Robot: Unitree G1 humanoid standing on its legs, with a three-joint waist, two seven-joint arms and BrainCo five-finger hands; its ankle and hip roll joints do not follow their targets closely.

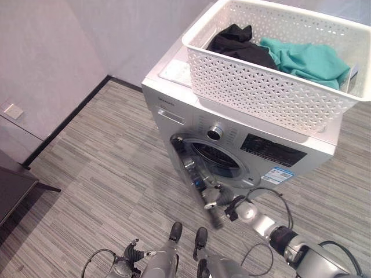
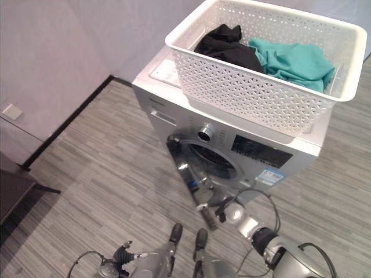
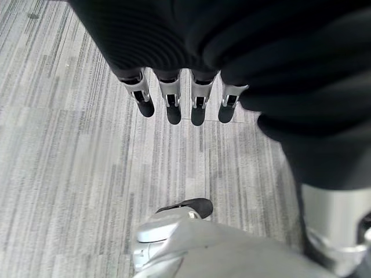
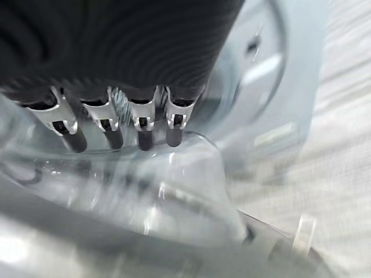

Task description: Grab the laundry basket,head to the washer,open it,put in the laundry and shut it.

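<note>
A white lattice laundry basket (image 1: pixel 261 87) stands on top of the silver front-loading washer (image 1: pixel 278 153). Inside it lie a black garment (image 1: pixel 237 43) and a teal garment (image 1: pixel 307 61). The washer's round door (image 1: pixel 194 174) is swung out from the drum opening, towards me. My right hand (image 1: pixel 215 198) reaches in from the lower right to the door's outer edge. Its straight fingers (image 4: pixel 110 130) rest against the door's clear glass bowl (image 4: pixel 145 191), so the hand is open. My left hand (image 3: pixel 174 58) hangs low over the floor, its fingers (image 3: pixel 168 101) straight and holding nothing.
Grey striped plank floor (image 1: pixel 104 174) spreads in front of and left of the washer. A wall with black skirting and a white socket plate (image 1: pixel 13 110) runs along the left. A dark piece of furniture (image 1: pixel 11 191) juts in at the left edge.
</note>
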